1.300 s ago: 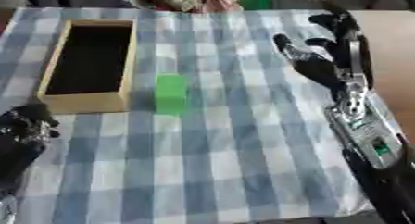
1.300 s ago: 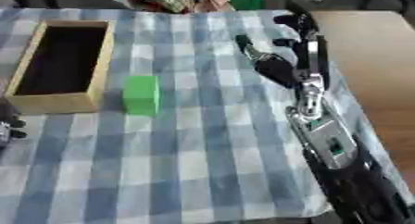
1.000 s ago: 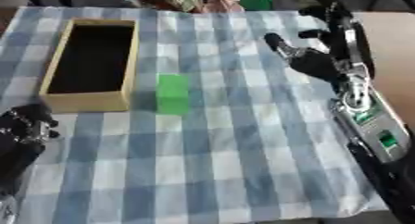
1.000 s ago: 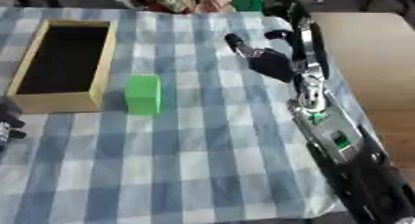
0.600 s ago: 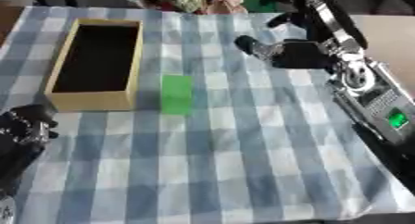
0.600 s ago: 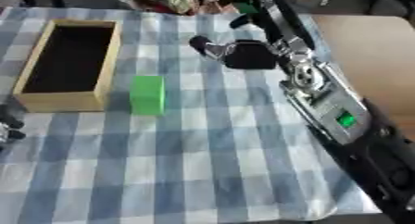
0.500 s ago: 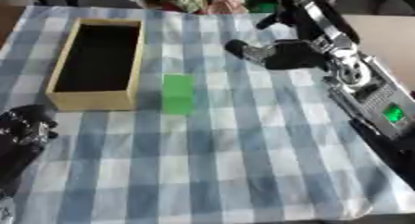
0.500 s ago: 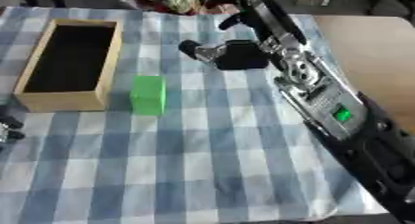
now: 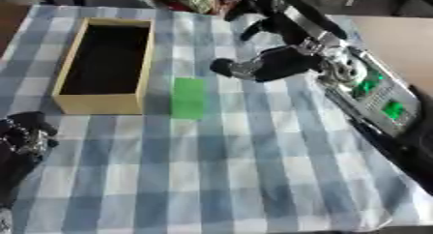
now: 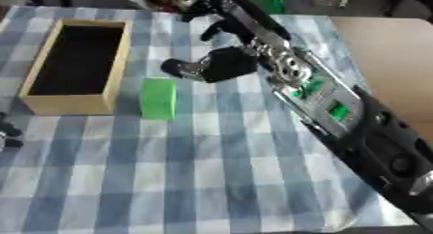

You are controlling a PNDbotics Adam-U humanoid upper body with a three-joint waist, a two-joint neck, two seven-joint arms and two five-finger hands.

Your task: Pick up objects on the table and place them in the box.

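The green block (image 9: 188,98) stands on the checked bench (image 9: 237,180) just beside the wooden box (image 9: 103,64), at its near right corner, long axis running away from the robot. The right hand (image 9: 269,64) hovers to its right and slightly beyond, fingers spread and holding nothing, thumb nearest the block. The left hand (image 9: 23,137) rests at the lower left, farther off; whether it is curled I cannot tell

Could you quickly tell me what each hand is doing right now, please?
Right hand: empty, fingers spread, above the checked tablecloth.
Left hand: idle at the lower left; fingers cannot be told.
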